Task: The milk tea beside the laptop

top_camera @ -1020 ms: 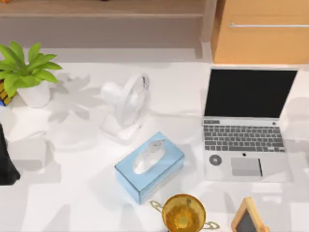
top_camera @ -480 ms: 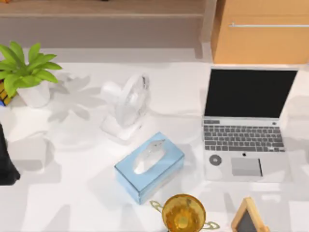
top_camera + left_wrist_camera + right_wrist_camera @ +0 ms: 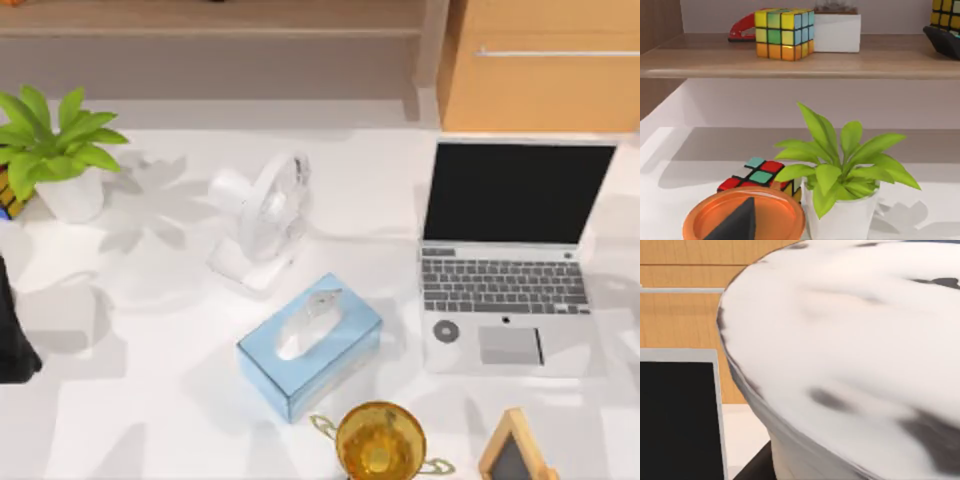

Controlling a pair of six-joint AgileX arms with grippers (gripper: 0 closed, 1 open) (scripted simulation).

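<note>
The laptop (image 3: 508, 262) sits open at three o'clock on the table (image 3: 150, 420), the left arm (image 3: 14, 335) at nine; either pincer's state, I cannot tell.

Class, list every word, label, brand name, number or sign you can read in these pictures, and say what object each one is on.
No readable text in any view.
Slim silver laptop: keyboard markings too small to read; its small round dark sticker shows no legible sign.
Light blue tissue box: no lettering visible.
Small wooden-framed chalkboard: blank as far as it shows.
Colourful puzzle cubes: plain coloured squares, no writing.
</note>
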